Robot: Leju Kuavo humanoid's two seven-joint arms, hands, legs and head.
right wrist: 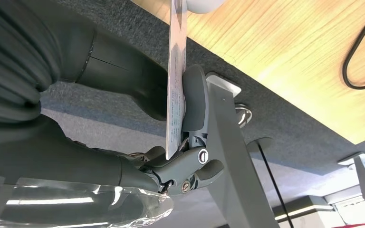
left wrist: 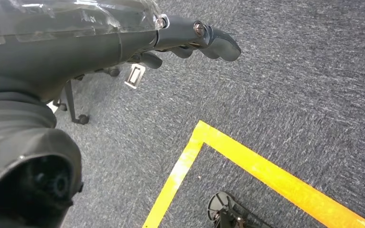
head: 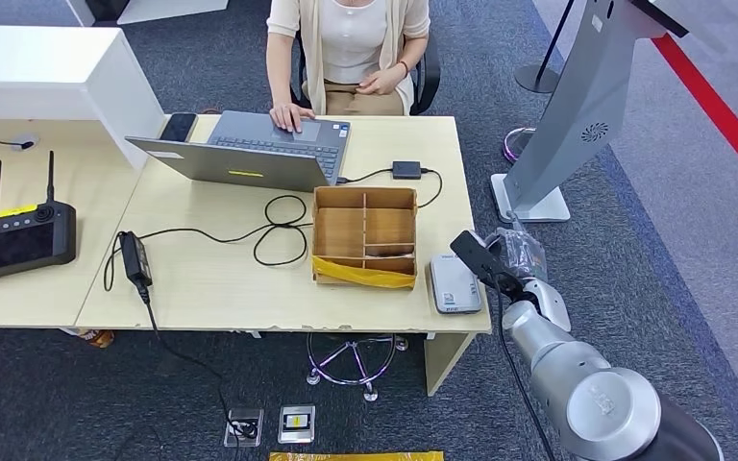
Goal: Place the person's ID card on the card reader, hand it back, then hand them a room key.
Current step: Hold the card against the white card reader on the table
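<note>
My right hand (head: pixel 522 272) is just off the table's right edge and pinches the ID card (head: pixel 476 257), which sticks out toward the grey card reader (head: pixel 455 284) at the table's front right corner. In the right wrist view the card (right wrist: pixel 176 90) stands edge-on between thumb and fingers (right wrist: pixel 195 102), reaching over the table edge (right wrist: pixel 285 71). The person (head: pixel 351 48) sits at the far side, one hand on a laptop (head: pixel 250 149). My left hand (left wrist: pixel 190 38) hangs over the carpet, fingers stretched out and holding nothing.
A compartmented cardboard box (head: pixel 365 235) stands left of the reader. Black cables (head: pixel 279 230), a power brick (head: pixel 135 257) and a small adapter (head: pixel 405 170) lie on the table. A black controller (head: pixel 21 238) is at the left. A grey kiosk stand (head: pixel 562 134) rises on the right.
</note>
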